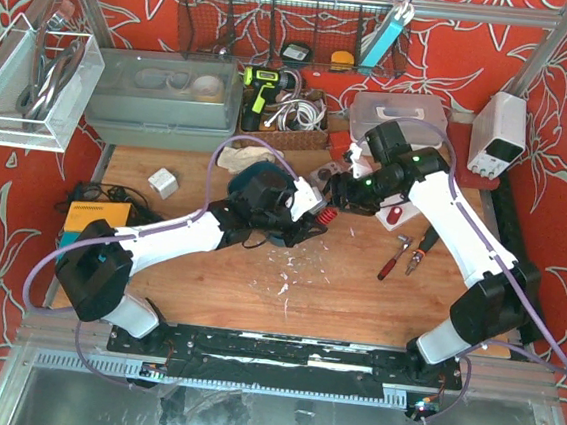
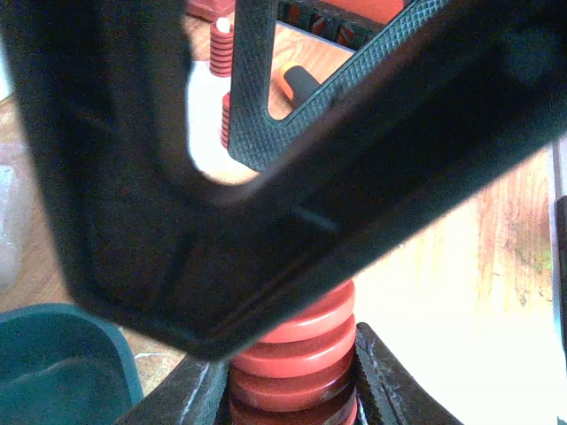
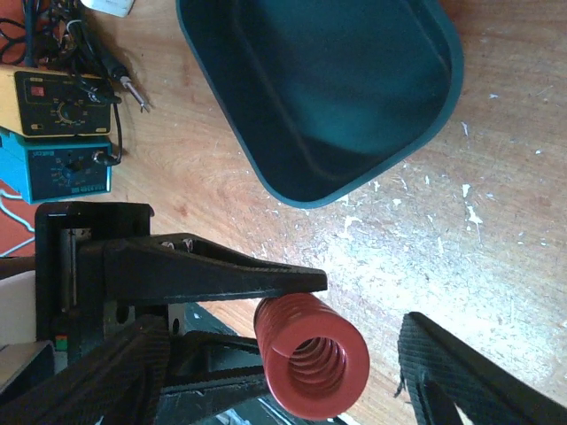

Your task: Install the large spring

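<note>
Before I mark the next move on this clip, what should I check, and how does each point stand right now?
1. Left hand grips the spring: ok, the coils sit pinched between its fingers.
2. Right hand open: ok, its fingers stand wide apart, one on either side of the spring.
3. Right hand clear of the spring: cannot tell, a gap shows on one side and the other is hidden.
4. Spring's bore free: ok, the open end facing the right wrist camera looks hollow.
5. Seat for the spring in view: cannot tell, none shows in any view.
6. Tray out of the way: ok, it lies apart from the spring.
</note>
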